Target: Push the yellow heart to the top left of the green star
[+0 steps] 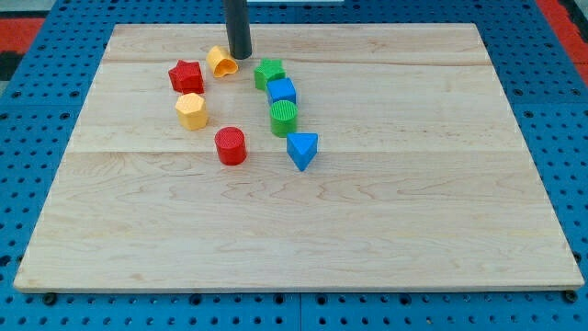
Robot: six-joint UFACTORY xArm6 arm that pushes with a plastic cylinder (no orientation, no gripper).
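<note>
— Near the view's top, left of centre, is that the rod coming down?

— Yes, a straight dark rod, upright, entering from the top edge. My tip [240,55] rests on the wooden board [367,211], just right of the yellow heart [220,62]; whether it touches the heart, I cannot tell. There is no pincer on this arm, only the rod, so nothing is open, closed or holding anything.

— And the green star?

— The green star [269,73] lies to the right of the heart and a little lower, with the tip between the two and slightly above both. So the heart sits to the star's upper left, near it but apart.

— What else is on the board?

— A red star [186,76] to the heart's lower left. Below that, a yellow hexagonal block [191,110]. Further down, a red cylinder [231,145]. Under the green star runs a column: a blue cube [282,91] just beside the star, then a green cylinder [284,118], then a blue block [302,150] that looks triangular.

— And around it?

— The board is pale wood in long planks, lying on a blue perforated base [37,110]. Something red [562,17] shows at the top right corner.
</note>
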